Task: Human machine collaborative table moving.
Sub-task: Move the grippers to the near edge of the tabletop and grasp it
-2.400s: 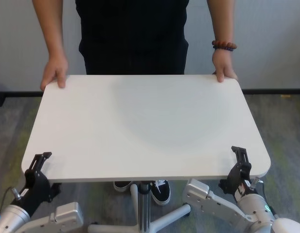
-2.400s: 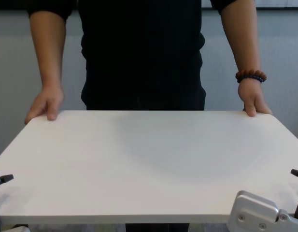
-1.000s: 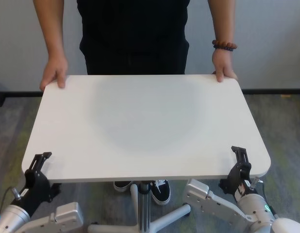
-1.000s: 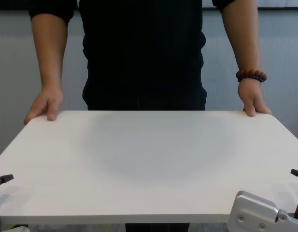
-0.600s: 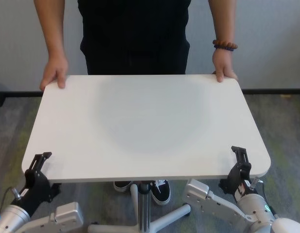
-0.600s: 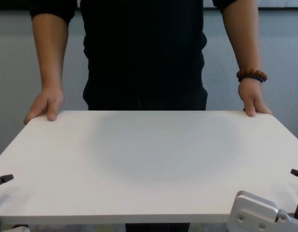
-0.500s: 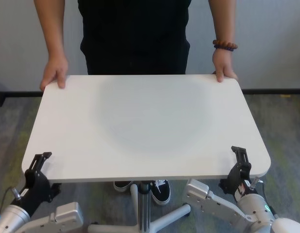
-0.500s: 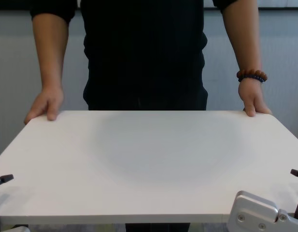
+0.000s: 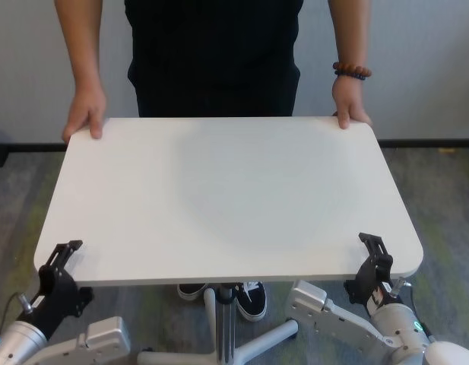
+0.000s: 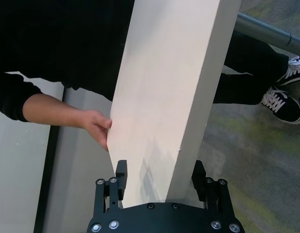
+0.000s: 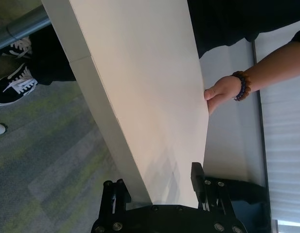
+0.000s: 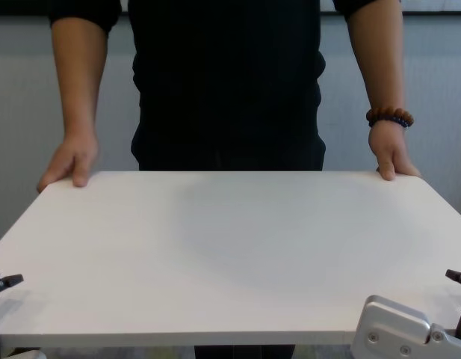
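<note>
1. Left gripper: black fingers stand apart, one above and one below the thin edge of the large matte-white rectangular surface at its near left corner. A visible gap remains on both sides of the edge; not clamped.
2. Right gripper: black fingers also apart, straddling the near right corner of the same white top. The top passes between them; contact cannot be told.
3. In the head view the left gripper and right gripper sit at the two near corners, silver-grey bolted arm links behind them.
4. The surface stands level on a slim metal centre pole over grey carpet.
5. The person in a black top and dark trousers stands at the far edge, one hand on the far left corner, the other hand, with a brown bead bracelet, on the far right corner.
6. Black-and-white sneakers show under the near edge.
</note>
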